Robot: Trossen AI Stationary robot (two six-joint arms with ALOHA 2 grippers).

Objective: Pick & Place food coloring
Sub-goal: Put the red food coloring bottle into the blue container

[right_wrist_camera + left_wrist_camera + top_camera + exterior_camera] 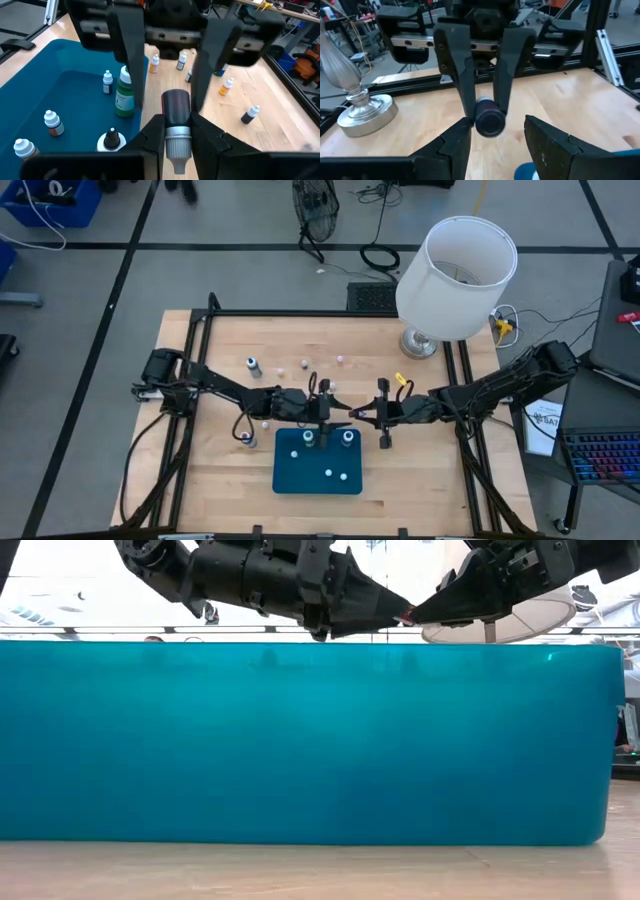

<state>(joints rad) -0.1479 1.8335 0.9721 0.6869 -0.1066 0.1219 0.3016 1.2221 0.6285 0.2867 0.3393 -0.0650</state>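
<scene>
Food coloring bottles [125, 95] are sitting in two groups: several are standing upright in the blue tray [300, 475] at the near middle of the table [420, 480], and others are standing loose on the bare wood beyond the tray's far edge [226, 86]. One small bottle [176, 125] is being held in the air just above the tray's far edge, between the two arms, which are meeting tip to tip there. The right gripper [176, 131] is clamping this bottle across its body, fingers drawn close on it, with the pale ribbed cap pointing back toward the right wrist. The left gripper [492, 137] is facing it with its fingers spread apart on either side of the bottle's other end, touching nothing that I can make out; this looks like a handover being set up, or the left arm waiting for room over the tray. The held bottle is showing a dark, reddish body and a grey-white cap. The ones in the tray are tiny, with white caps and dark or orange bodies, except for two larger ones, one of them green. A white lamp [455, 275] is standing at the table's far right, well apart from the work.
</scene>
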